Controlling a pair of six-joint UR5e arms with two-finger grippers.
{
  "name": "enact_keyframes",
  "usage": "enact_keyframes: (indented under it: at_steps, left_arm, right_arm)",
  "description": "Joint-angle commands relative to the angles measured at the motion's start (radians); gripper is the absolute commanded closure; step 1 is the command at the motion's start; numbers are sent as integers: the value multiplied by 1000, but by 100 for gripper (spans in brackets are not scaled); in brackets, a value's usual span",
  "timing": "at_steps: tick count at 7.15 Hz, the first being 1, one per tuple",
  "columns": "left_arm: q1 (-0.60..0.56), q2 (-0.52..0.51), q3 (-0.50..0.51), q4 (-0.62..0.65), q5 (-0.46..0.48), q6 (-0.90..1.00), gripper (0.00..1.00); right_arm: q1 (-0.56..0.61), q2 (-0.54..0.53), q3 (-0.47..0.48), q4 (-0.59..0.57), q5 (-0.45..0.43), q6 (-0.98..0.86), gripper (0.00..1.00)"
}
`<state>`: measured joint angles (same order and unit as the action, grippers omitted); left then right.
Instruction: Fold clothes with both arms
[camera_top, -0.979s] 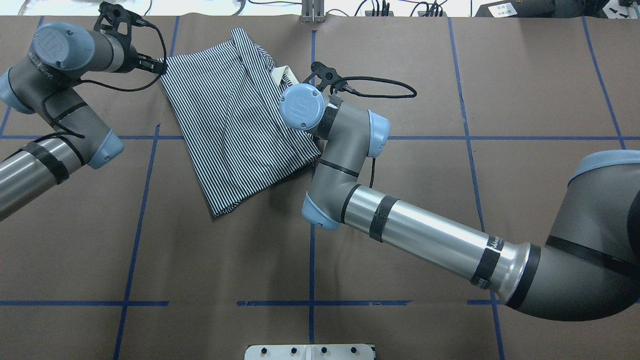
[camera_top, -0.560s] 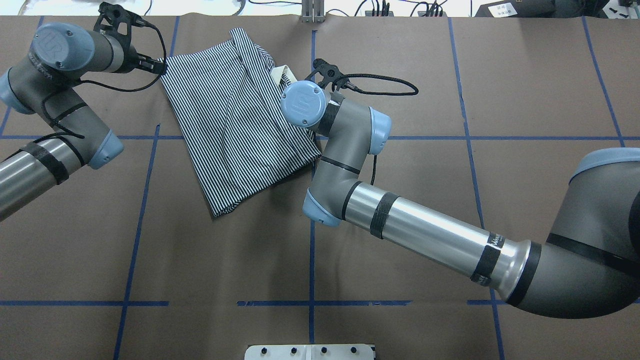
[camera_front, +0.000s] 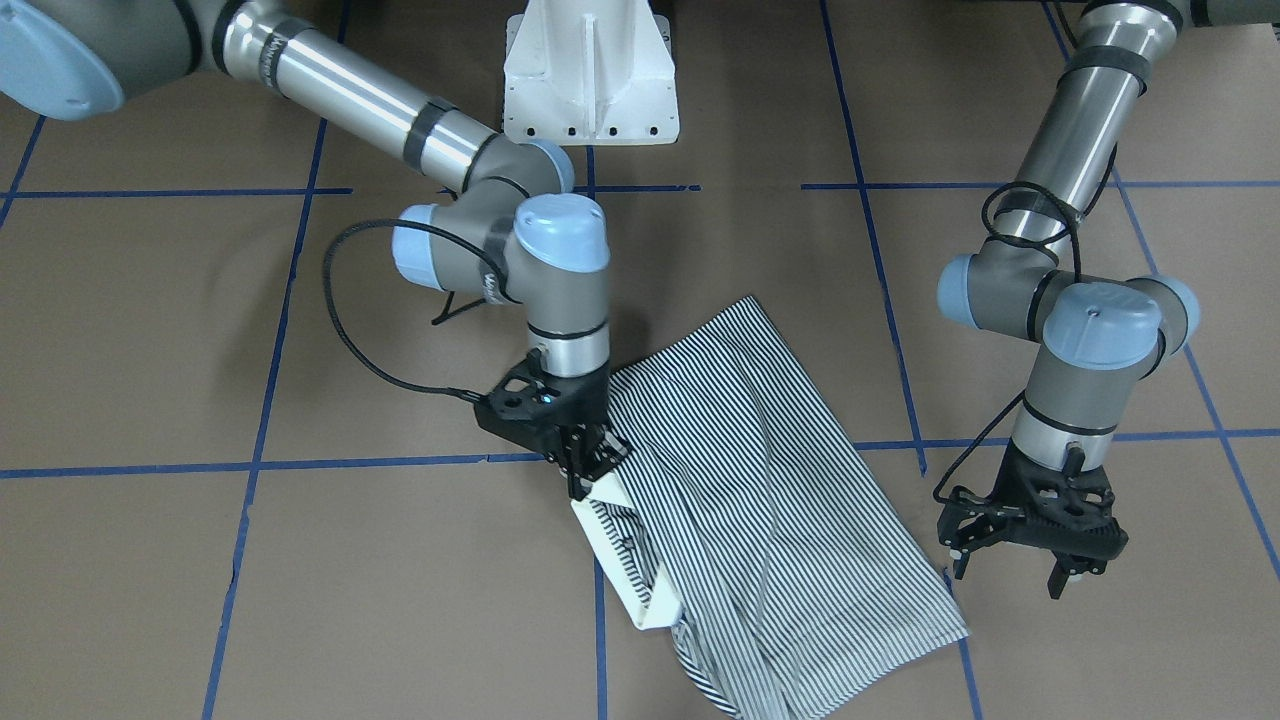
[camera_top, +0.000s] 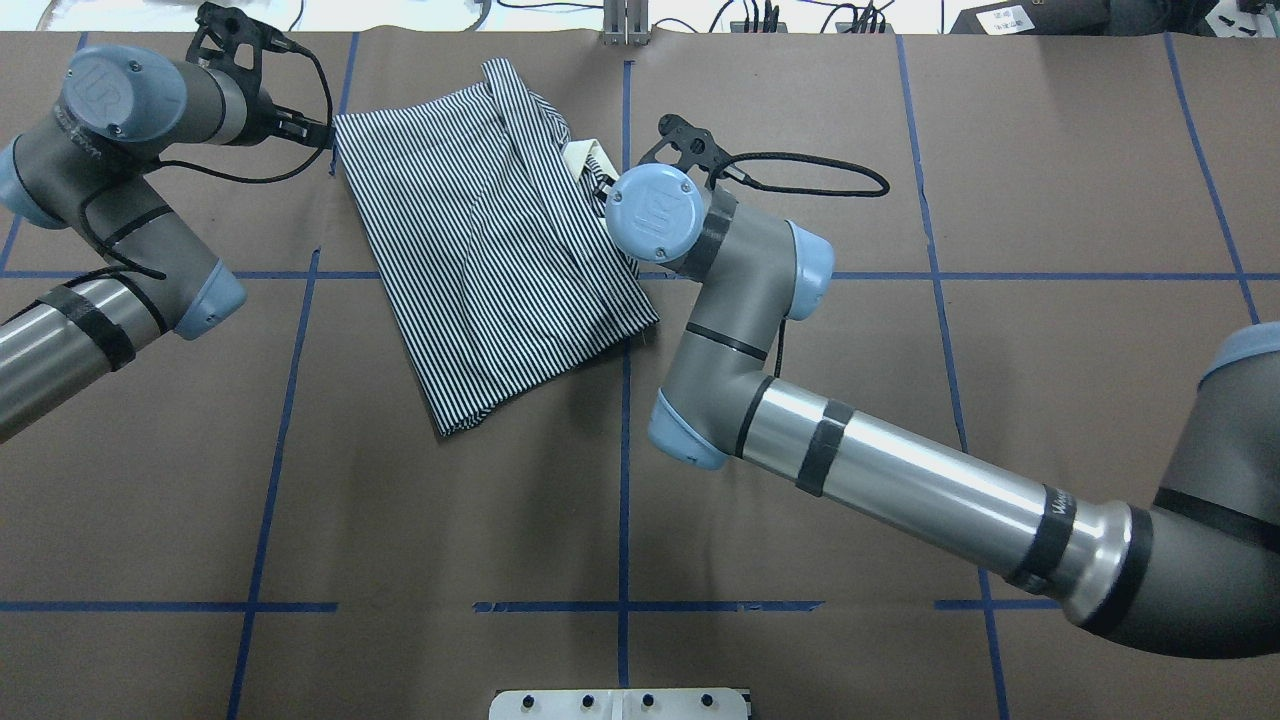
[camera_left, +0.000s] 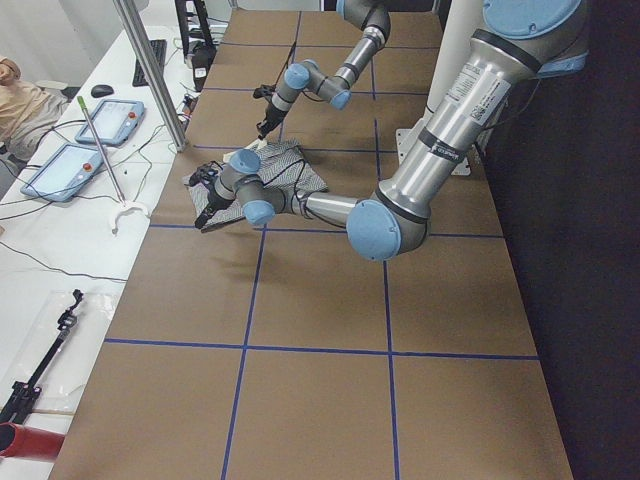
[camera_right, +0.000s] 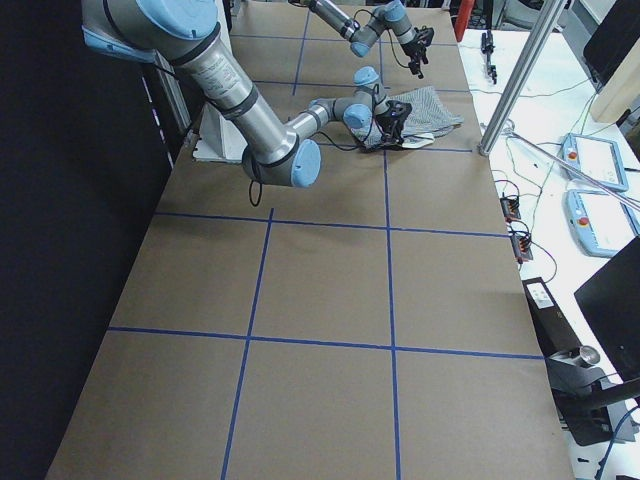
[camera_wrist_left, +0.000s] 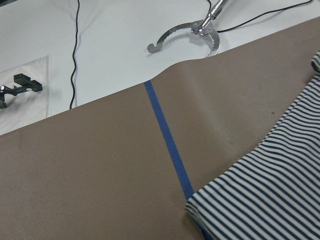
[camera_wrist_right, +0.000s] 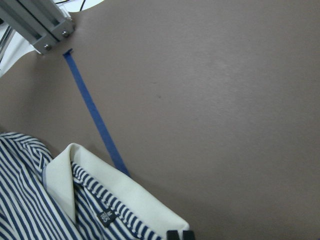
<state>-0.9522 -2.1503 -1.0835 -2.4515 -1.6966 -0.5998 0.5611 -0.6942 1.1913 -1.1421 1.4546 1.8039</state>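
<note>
Nearest the white pedestal base (camera_top: 620, 703), the brown tabletop (camera_top: 1050, 330) carries a grid of blue tape (camera_top: 624, 500). I have the right arm (camera_top: 900, 480) reaching out over it from the right toward the middle. The left arm (camera_top: 130, 230) comes in from the left edge.

Further out lies the polo shirt (camera_top: 480, 260), with thin navy-and-white stripes. It is folded into a broad, rough rectangle, flat on the tabletop and skewed across the grid. In the overhead view it sits mostly left of the centre tape line, with one near corner pointing back toward the base.

The right fingers (camera_front: 585, 478) point down and are closed, pinching the edge of the cream collar (camera_front: 612, 540) on the shirt's right side. The right wrist view shows the collar fold and a small dark label (camera_wrist_right: 104, 217) inside it. The fingertips just show at the bottom edge of that view, on the collar cloth.

The left fingers (camera_front: 1056, 578) are spread apart with nothing between them, just beside the shirt's far left corner. I cannot tell whether the nearer tip touches the cloth. In the left wrist view that corner meets a tape line.

Farthest out, an aluminium post (camera_wrist_right: 37, 22) stands at the tabletop's far edge by the centre line. Beyond the paper is a white bench (camera_wrist_left: 100, 45) with black cables and a curved metal tool (camera_wrist_left: 185, 34).
</note>
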Motion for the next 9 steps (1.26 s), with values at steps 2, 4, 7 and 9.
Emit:
enact_keyframes:
  at_steps: [2,4,7,9]
  left_arm:
    - [7,9,-22,0,-2,0,0]
    - [9,9,-29,0,-3,-2,0]
    - [10,9,-30,0,-3,-2,0]
    - [12,18,-45,0,-14,-2,0]
  right_arm:
    - [-113,-404,464,-41,-48,-6,100]
    - [-157,-504,554,-41,-94,-8,97]
    - [-187,-499,603,-62,-119,-206,0]
    - [-178,-407,651,-346,-66,-311,0]
